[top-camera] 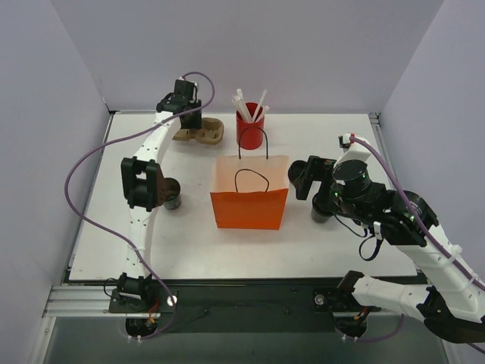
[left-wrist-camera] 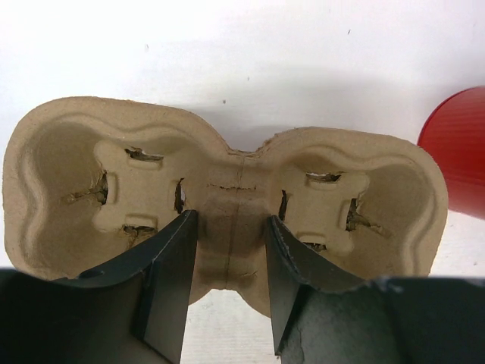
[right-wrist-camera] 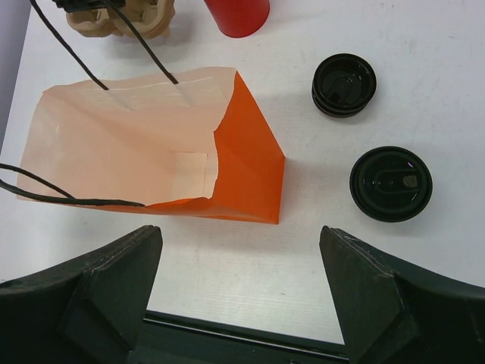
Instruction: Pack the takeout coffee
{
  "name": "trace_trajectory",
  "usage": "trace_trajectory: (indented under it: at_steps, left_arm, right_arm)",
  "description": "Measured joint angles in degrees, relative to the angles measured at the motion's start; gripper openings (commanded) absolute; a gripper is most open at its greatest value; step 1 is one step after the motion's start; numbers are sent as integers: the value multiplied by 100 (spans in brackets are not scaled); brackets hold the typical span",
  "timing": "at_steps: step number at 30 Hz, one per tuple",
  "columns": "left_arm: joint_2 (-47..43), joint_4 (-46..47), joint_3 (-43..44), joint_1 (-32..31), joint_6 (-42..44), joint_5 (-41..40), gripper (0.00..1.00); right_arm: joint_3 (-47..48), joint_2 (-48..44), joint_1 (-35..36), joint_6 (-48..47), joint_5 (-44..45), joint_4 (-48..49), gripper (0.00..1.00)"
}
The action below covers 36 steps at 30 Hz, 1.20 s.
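Observation:
A small stack of black lids and a dark lidded coffee cup stand right of the orange paper bag [right-wrist-camera: 151, 144]: one farther back [right-wrist-camera: 344, 83], one nearer [right-wrist-camera: 390, 183]. In the top view both show, partly under my right arm. My right gripper [right-wrist-camera: 239, 235] is wide open and empty, above the table right of the bag; it also shows in the top view [top-camera: 312, 189]. My left gripper [left-wrist-camera: 229, 220] is closed on the middle ridge of the tan two-hole cup carrier [left-wrist-camera: 68, 174], which rests at the back left [top-camera: 208, 135]. The bag [top-camera: 250, 199] stands open mid-table.
A red cup [top-camera: 250, 130] of white straws stands behind the bag, right of the carrier; its edge shows in the left wrist view [left-wrist-camera: 458, 148]. A dark round cup-like thing [top-camera: 173, 194] sits by the left arm's elbow. Walls close in the table's back and sides.

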Motion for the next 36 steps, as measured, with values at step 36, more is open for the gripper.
trace_trajectory:
  at_steps: [36]
  left_arm:
    - [-448, -369, 245, 173, -686, 13, 33]
  right_arm:
    - [-4, 2, -81, -46, -151, 44, 89]
